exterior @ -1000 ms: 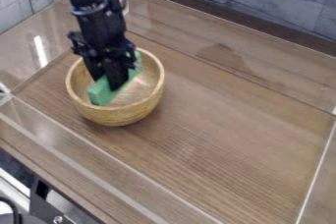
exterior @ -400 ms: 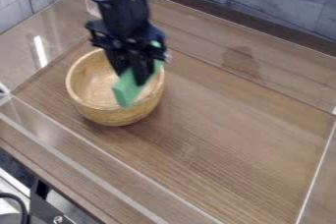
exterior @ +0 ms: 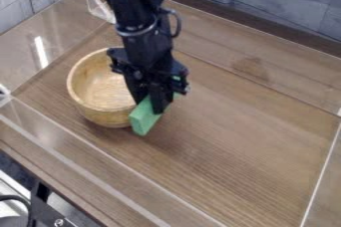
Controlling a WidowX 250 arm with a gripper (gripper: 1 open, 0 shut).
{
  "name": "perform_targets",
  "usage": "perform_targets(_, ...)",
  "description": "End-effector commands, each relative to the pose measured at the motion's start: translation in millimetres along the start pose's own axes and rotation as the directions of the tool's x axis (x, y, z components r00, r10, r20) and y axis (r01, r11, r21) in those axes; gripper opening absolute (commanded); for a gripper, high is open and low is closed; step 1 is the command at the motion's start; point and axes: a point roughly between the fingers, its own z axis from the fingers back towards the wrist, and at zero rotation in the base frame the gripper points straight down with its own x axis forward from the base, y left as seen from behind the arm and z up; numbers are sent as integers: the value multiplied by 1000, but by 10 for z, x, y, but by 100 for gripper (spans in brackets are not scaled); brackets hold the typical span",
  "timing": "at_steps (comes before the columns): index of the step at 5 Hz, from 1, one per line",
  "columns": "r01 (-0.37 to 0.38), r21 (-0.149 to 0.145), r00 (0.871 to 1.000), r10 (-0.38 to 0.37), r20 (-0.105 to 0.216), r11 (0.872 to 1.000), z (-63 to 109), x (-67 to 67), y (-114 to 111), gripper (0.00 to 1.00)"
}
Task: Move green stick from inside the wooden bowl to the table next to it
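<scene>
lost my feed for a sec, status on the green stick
Gripper shut on green stick, fingers pointing down. Stick out past the wooden bowl rim, hanging over the table. Nothing in the way.

Readable text: none is showing anywhere.
Labels, brands, numbers: none are appearing on any surface in view.

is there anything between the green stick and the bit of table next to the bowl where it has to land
Nothing visible. The gripper holds the green stick just past the wooden bowl rim, and the table beneath and beside it looks bare.
</scene>
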Motion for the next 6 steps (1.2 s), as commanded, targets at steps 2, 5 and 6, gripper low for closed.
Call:
perform_targets(2, 35, 15, 999, -35, 4, 999, -82, -45, 106, 0)
perform_targets(5, 61, 1, 998, -61, -15, 998, 20, -96, -19, 0)
perform_targets(6, 116, -9, 993, -117, -27, 993, 15, -115, 5, 0)
